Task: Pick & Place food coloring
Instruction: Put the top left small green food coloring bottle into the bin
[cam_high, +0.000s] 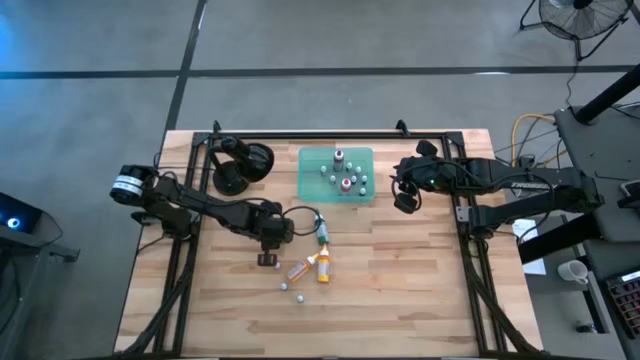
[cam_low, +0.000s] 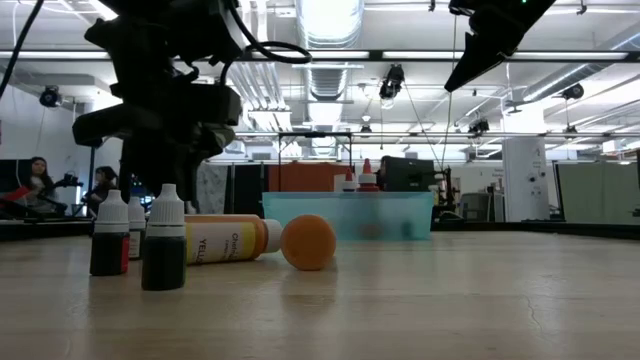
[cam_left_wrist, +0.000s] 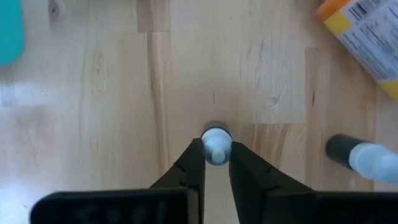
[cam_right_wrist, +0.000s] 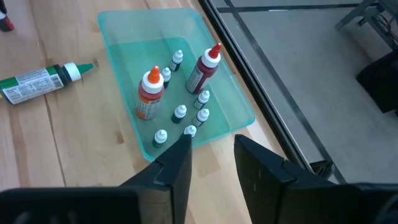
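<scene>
Pinching a small white-capped food coloring bottle (cam_left_wrist: 216, 147) standing on the table (cam_high: 420, 280), the left gripper (cam_left_wrist: 216, 163) is closed — orange-yellow bottles (cam_high: 322, 266) lie beside it. Near the green tray (cam_high: 308, 186) the right gripper (cam_right_wrist: 211, 152) hovers, fingers parted, holding nothing.

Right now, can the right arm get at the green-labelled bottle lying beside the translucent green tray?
Probably yes: the green-labelled bottle lies on open wood, with only the translucent green tray between it and the right end effector.

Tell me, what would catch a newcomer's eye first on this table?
Probably the left claw, down at the table's middle and pinched shut on a small white-capped bottle standing on the wood. Next, the translucent green tray at the back, holding more bottles, with the right claw beside it.
</scene>
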